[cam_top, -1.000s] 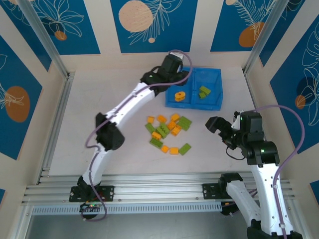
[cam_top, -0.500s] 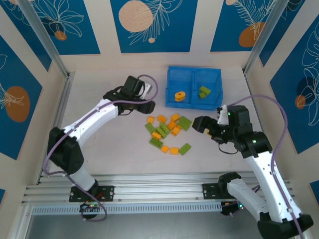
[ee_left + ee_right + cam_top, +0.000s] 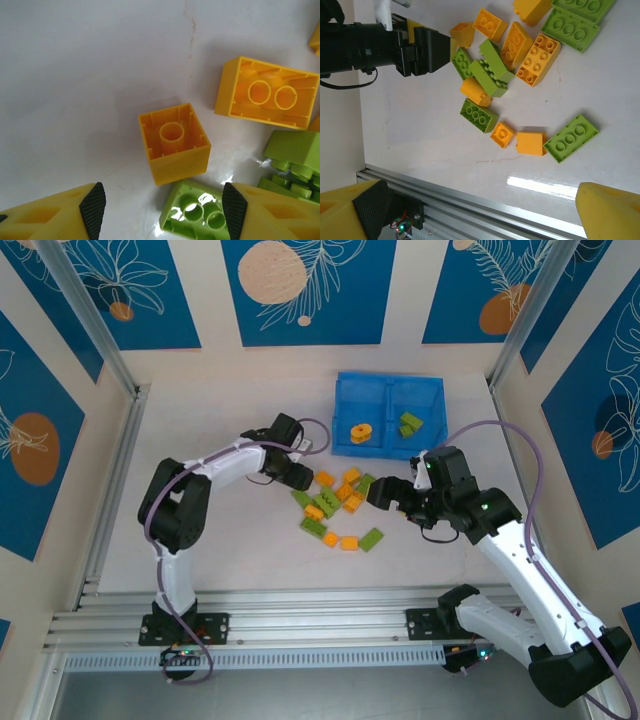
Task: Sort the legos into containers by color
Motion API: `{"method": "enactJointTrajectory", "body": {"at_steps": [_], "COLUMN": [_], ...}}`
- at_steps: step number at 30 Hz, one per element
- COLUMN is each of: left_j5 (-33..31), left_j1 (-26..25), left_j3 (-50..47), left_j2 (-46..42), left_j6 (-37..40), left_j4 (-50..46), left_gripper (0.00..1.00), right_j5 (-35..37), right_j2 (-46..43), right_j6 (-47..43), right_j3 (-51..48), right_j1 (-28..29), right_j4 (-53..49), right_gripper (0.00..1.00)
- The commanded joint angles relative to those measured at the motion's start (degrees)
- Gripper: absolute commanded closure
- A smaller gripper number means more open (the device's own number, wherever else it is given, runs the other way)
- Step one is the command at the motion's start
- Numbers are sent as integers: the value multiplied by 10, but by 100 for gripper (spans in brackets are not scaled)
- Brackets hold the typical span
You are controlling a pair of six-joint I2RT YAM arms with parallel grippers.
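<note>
Pale table, oblong orange brick underside up, seemingly lying crosswise

You see small orange-yellow and lime-green plastic bricks clustered on the counter | bright blue two-compartment plastic tray: orange ring left, green bricks right

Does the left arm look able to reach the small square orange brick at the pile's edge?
Probably yes: its open jaws hang just over the orange brick, bare table beside it; a green brick crowds one corner.
</note>
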Motion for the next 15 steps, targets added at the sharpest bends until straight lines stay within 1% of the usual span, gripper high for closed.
{"method": "enactJointTrajectory", "body": {"at_steps": [1,3,6,11,15], "left_j5": [48,55,46,35,39], "left_j1": [3,3,3,3,3], "left_j3": [32,34,34,30,19], "left_j2": [25,36,51,65,57], "left_j6": [8,8,6,7,4], "left_j4": [10,14,24,44,58], "left_gripper": [35,36,41,56,62], "right_j5": [11,14,14,10,11], "right_j2": [-7,-6,-3,-1,-6], "right_j6": [12,11,12,14,15], "right_j3": [-10,-12,-15,-16,-20], "right_j1": [3,3,3,3,4], "right_j4": [0,1,3,3,3], "right_gripper": [3,3,3,3,3]}}
